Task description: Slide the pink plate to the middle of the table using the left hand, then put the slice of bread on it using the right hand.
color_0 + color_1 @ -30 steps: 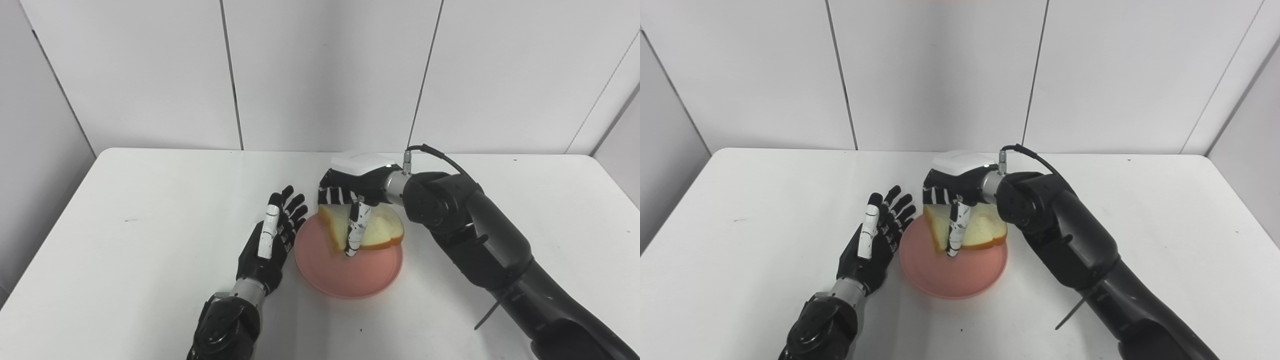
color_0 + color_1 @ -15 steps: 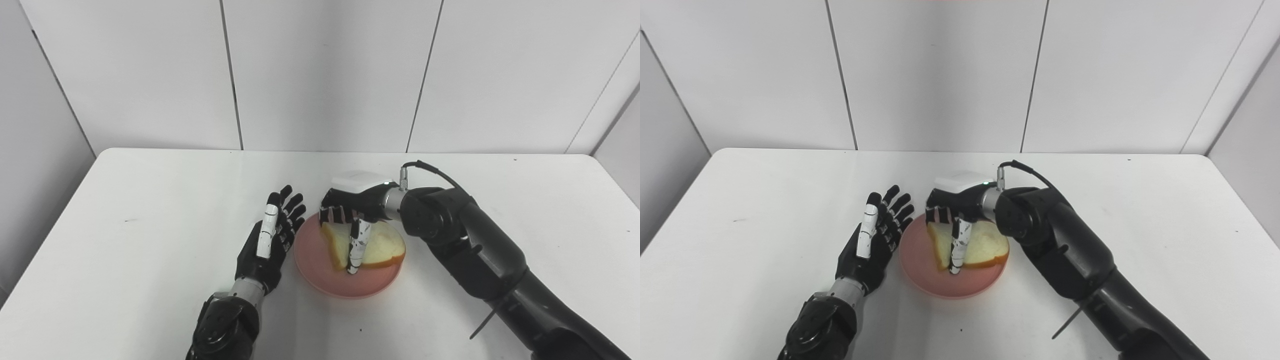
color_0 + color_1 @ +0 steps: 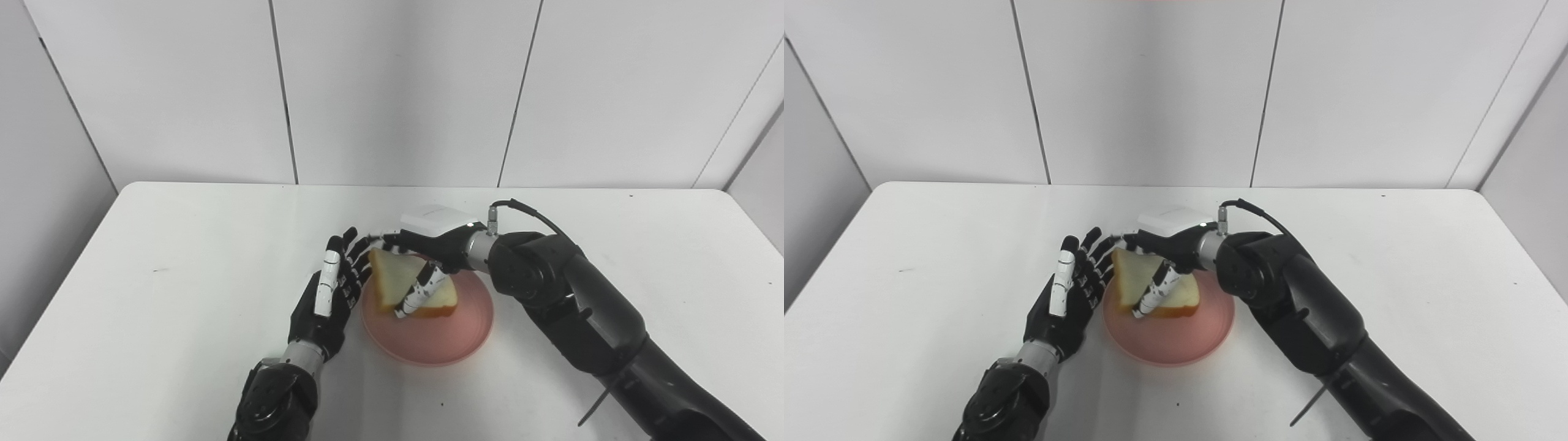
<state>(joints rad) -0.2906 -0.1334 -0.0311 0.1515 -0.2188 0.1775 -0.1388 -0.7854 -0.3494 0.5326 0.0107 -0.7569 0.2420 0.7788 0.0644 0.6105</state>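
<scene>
White wall panels stand behind a white table [image 3: 184, 245], and near its middle sits the pink plate [image 3: 441, 337]. On the plate lies the bread [image 3: 398, 282], tilted: its near, crusted edge rests on the plate while its far left corner is raised over the plate's left rim. The right hand [image 3: 429, 245] reaches in from the right above the plate's far side, a white cover on its back. Its thumb lies across the top face of the slice and its fingers [image 3: 383, 240] stretch out flat behind the raised corner, so the bread sits loosely between thumb and fingers; whether they press it or have let go cannot be told from either view. The left hand [image 3: 331, 294] stands on its edge on the table just beside the plate's left rim, palm toward the plate, fingers straight and spread, grasping nothing. Its fingertips come close to the raised corner of the bread; contact cannot be judged. A dark cable loops from the right wrist
</scene>
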